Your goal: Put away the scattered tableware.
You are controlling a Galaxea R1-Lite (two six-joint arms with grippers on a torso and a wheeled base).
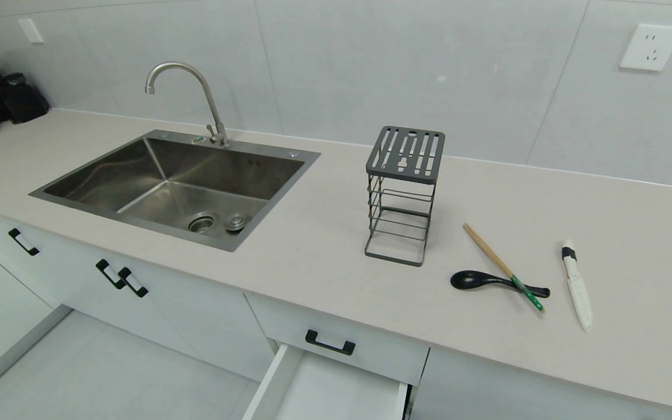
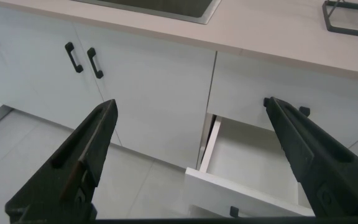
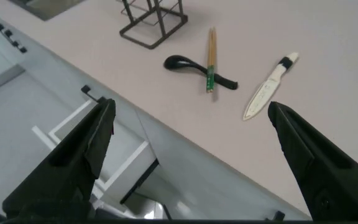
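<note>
Pale countertop (image 1: 324, 256) w/ sink (image 1: 213, 166), rack (image 1: 397, 175), spoon (image 1: 468, 280), chopsticks (image 1: 490, 252), knife (image 1: 577, 289); drawer (image 1: 336, 402) open; both jaws wide, empty.

You have bright, even, diffuse light from above. The worktop (image 1: 324, 245) reads pale and flat, without glare; the rack (image 1: 403, 198) and spoon (image 1: 487, 281) cast only faint, soft shadows. The walls of the sink (image 1: 114, 175) carry a dull sheen. The head view stretches toward its edges. In the wrist views the left pincer (image 2: 189, 104) and right pincer (image 3: 190, 106) loom dark, slightly soft.
</note>
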